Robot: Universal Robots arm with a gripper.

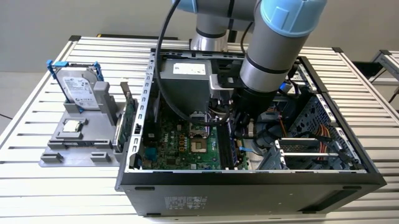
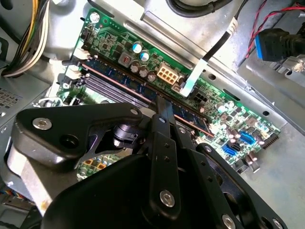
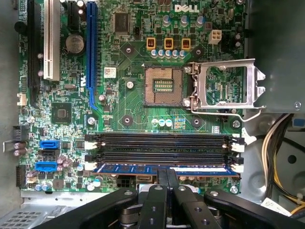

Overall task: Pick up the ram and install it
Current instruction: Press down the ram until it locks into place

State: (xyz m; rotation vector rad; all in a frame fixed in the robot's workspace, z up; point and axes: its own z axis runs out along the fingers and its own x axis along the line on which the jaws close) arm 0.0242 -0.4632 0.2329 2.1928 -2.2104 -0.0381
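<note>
Ram: light, stiff, fragile stick, edge-gripped mid-length by the gripper, jaws clamped, at 6 o'clock from the empty slots.

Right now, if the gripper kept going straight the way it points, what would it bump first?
Probably nothing new: the gripper already sits on the ram, which lies along a motherboard memory slot. Depth is unclear.

We see a robotics lab or test workshop: slatted aluminium bench, open PC case w/ motherboard exposed, grey parts fixture holding a hard drive, plain grey wall behind.
</note>
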